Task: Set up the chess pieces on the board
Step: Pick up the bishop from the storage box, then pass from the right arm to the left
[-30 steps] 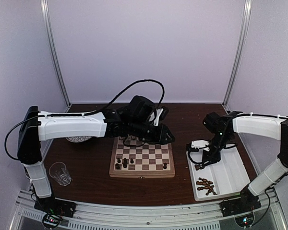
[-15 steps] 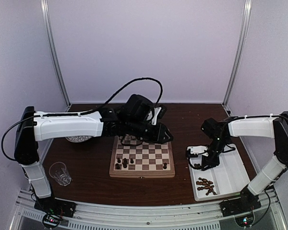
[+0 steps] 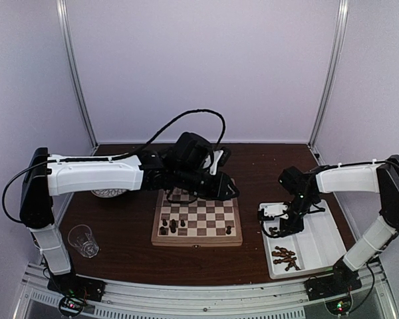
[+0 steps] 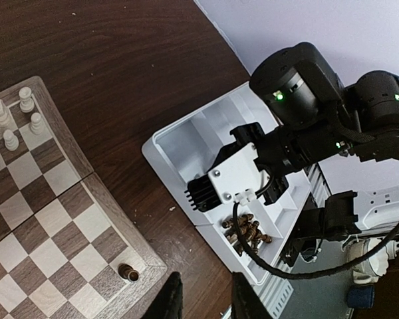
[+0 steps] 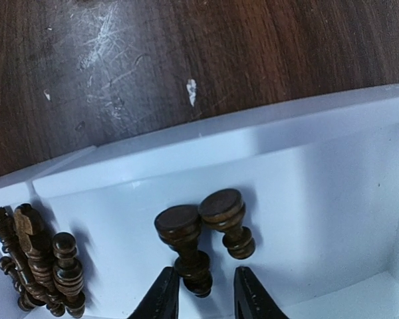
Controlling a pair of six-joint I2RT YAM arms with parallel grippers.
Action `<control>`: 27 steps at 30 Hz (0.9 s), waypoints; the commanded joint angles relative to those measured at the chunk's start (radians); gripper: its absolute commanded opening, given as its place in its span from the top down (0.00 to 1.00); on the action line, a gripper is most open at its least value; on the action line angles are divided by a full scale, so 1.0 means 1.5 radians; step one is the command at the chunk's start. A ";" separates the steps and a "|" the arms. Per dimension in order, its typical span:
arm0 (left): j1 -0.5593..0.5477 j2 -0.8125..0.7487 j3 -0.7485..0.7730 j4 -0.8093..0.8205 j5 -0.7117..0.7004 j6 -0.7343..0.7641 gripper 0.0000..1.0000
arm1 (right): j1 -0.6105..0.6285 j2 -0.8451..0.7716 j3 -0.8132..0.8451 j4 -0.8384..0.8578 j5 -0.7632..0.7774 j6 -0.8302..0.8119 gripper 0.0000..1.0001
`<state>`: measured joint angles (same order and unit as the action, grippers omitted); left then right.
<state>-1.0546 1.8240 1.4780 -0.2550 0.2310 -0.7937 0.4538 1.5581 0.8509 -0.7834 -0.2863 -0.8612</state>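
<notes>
My right end effector (image 5: pixel 205 278) sits spread astride a dark piece (image 5: pixel 183 232) in the tray (image 5: pixel 186 153). Straddling suits pinching its stem

Two dark pieces (image 5: pixel 179 229) lie just ahead of the right pincer (image 5: pixel 201 296). A heap of dark pieces (image 5: pixel 33 252) sits to its left (too tangled to count), all in one white tray (image 3: pixel 319 242). One board (image 3: pixel 197 242) holds at least five dark chessmen (image 3: pixel 173 226) and at least four cream chessmen (image 4: pixel 35 123). Well left of the left pincer (image 3: pixel 231 189): one clear cup (image 3: pixel 83 240), one plate (image 3: pixel 110 193).
</notes>
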 commanded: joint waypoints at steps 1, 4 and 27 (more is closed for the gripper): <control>0.004 -0.016 -0.008 0.025 0.004 0.011 0.74 | 0.001 0.010 -0.022 0.034 0.019 -0.012 0.71; 0.004 -0.014 -0.015 0.035 0.004 0.009 0.74 | 0.001 0.000 -0.032 0.043 0.011 -0.013 0.82; -0.029 0.072 -0.086 0.446 0.185 -0.034 0.53 | 0.024 -0.189 0.195 -0.277 -0.167 0.094 0.91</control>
<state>-1.0813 1.8774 1.2896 0.2596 0.4248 -0.7570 0.4686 1.2739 1.1072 -1.1316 -0.4759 -0.7689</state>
